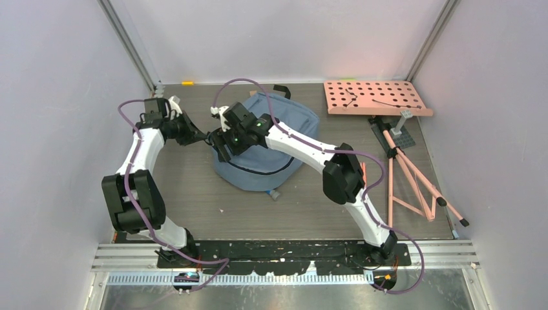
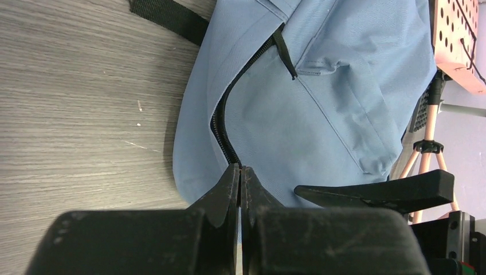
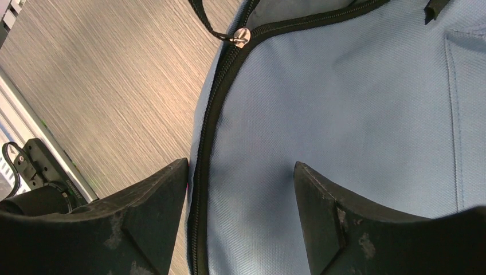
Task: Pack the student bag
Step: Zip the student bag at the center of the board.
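The student bag (image 1: 274, 145) is a grey-blue backpack lying flat in the middle of the table. My left gripper (image 1: 208, 137) is at the bag's left edge. In the left wrist view its jaws (image 2: 240, 169) are pinched together right where the dark zipper line (image 2: 220, 123) ends, shut on the zipper there. My right gripper (image 1: 223, 152) is open above the same left side. In the right wrist view (image 3: 240, 172) its fingers straddle blue fabric beside the zipper (image 3: 209, 132). A silver zipper pull (image 3: 243, 37) lies farther along. No books are in view.
A pink pegboard (image 1: 376, 97) lies at the back right, with a pink folding stand (image 1: 413, 181) in front of it. A black strap (image 2: 169, 18) trails from the bag onto the table. A small grey object (image 1: 275, 193) pokes out at the bag's near edge.
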Tool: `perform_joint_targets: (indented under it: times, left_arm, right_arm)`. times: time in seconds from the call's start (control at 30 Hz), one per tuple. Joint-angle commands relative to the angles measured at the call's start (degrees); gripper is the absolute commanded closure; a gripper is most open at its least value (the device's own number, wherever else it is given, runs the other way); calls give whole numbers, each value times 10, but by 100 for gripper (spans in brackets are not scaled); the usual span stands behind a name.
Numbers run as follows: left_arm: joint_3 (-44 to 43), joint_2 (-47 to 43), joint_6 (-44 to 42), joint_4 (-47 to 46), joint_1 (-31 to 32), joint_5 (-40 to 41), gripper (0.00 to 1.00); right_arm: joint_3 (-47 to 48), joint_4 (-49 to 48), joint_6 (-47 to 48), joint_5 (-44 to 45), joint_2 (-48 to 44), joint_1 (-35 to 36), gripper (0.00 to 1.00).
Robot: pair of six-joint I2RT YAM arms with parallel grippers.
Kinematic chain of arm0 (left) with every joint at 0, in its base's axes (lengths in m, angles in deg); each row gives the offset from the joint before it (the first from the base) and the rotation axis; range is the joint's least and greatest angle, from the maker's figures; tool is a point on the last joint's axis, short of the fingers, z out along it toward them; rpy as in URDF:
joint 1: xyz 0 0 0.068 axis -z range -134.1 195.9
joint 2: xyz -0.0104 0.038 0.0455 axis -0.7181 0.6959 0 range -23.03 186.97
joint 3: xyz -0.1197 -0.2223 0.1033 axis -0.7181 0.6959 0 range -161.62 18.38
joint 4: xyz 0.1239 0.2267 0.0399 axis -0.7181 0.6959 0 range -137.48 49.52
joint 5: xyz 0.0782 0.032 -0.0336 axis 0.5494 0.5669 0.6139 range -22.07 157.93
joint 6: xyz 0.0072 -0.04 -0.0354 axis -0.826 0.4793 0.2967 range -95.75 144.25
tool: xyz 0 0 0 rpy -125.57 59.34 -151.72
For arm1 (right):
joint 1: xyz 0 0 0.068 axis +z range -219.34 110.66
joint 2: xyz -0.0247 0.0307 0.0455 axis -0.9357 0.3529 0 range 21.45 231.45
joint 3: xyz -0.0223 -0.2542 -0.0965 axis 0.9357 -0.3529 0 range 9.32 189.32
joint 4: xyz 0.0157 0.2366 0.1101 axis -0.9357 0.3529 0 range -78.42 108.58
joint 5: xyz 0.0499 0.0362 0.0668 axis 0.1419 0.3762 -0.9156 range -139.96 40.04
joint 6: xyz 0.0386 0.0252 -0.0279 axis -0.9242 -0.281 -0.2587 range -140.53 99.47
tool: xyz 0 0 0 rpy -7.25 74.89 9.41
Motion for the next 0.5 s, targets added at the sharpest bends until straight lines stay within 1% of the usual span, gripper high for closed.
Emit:
perform_joint_targets:
  times: [0.0,0.13,0.17,0.2,0.23,0.27,0.3,0.33,0.37,0.43,0.47]
  left_arm:
    - [-30,-20,-6,1,-1,0,100]
    - [-39,-14,7,-7,-2,0,100]
    - [-41,-12,8,-8,-2,0,100]
    - [-45,-9,9,-8,-2,0,100]
    - [-47,-6,11,-8,-2,0,100]
    - [-50,-5,12,-9,-2,1,100]
    - [-51,-4,13,-10,-2,3,100]
    - [-52,-3,14,-9,-2,5,100]
    - [-54,-2,16,-9,-2,11,100]
    - [-55,1,19,-14,-2,16,100]
    - [-56,4,21,-17,-2,18,100]
  right_arm:
    - [36,-11,-13,-5,6,2,30]
    - [48,14,1,-9,17,4,45]
    - [47,14,7,-11,16,4,54]
    - [41,10,9,-12,11,4,58]
    - [37,8,11,-14,8,5,65]
    - [33,6,13,-16,6,5,68]
    - [34,7,18,-18,6,5,78]
    - [36,12,21,-21,6,5,83]
    - [36,14,28,-24,4,5,92]
    - [33,18,39,-28,-6,5,98]
    - [31,19,46,-29,-9,5,99]
